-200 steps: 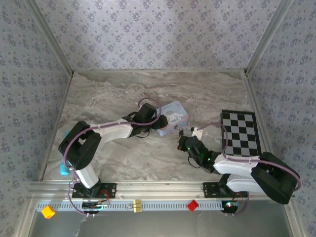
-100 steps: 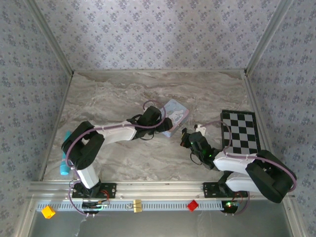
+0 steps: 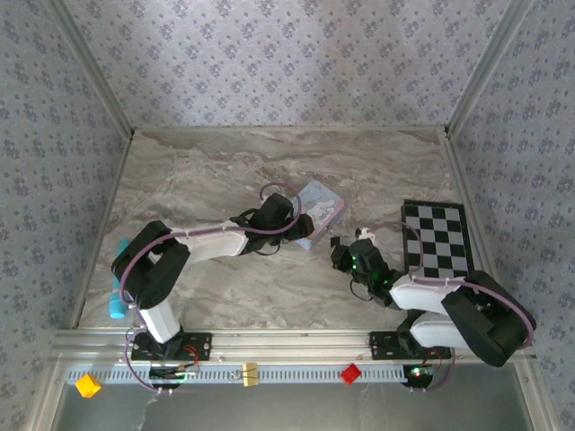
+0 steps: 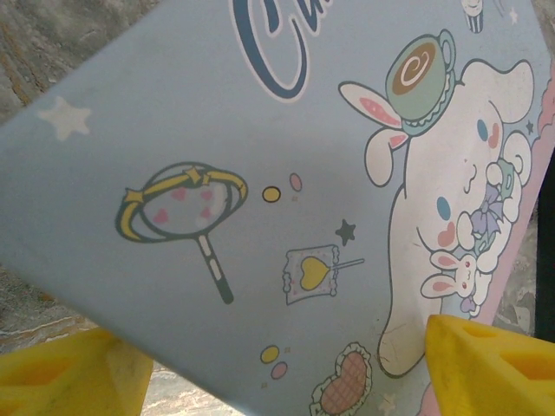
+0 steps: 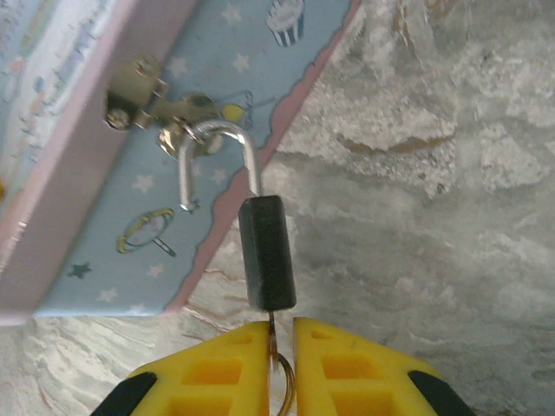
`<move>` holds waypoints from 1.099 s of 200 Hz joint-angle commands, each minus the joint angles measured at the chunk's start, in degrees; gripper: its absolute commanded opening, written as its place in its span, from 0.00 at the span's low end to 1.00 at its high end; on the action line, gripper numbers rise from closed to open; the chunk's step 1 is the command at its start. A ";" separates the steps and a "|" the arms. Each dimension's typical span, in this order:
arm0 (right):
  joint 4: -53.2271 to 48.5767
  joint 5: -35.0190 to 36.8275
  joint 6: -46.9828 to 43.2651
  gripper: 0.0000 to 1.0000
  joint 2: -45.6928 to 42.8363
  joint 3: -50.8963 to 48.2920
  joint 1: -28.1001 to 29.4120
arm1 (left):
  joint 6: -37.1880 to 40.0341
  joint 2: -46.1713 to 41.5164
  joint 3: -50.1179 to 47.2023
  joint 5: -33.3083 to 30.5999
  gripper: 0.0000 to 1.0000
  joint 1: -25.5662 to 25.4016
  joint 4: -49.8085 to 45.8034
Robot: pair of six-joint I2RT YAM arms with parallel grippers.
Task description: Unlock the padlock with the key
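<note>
Right gripper point(image 5: 280, 345), fingers nearly pressed together around the key point(image 5: 274, 329), grip unconfirmed; padlock point(image 5: 267, 253) hangs from the tin point(image 5: 104, 217) hasp point(image 5: 137, 102), judged light, rigid, slippery; best held by its flat body sides.

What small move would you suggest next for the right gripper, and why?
Probably swing the padlock by its key to slip the shackle off the hasp of the tin: the shackle's free end is out of the body, so it looks unlocked.
</note>
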 commanded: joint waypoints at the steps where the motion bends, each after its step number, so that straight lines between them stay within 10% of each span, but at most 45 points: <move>1: -1.07 -3.28 -0.86 0.18 0.88 -0.65 -1.13 | -0.15 -0.19 -1.43 -1.54 0.80 0.49 -4.15; 100: -2.62 -16.38 -12.54 0.48 -3.67 1.06 -10.62 | 0.03 -0.67 -2.40 -0.92 0.80 1.11 -3.37; 220: 4.22 -27.77 -19.49 0.43 16.07 8.80 -16.40 | -0.15 -2.16 -3.26 -0.13 0.79 1.06 -2.92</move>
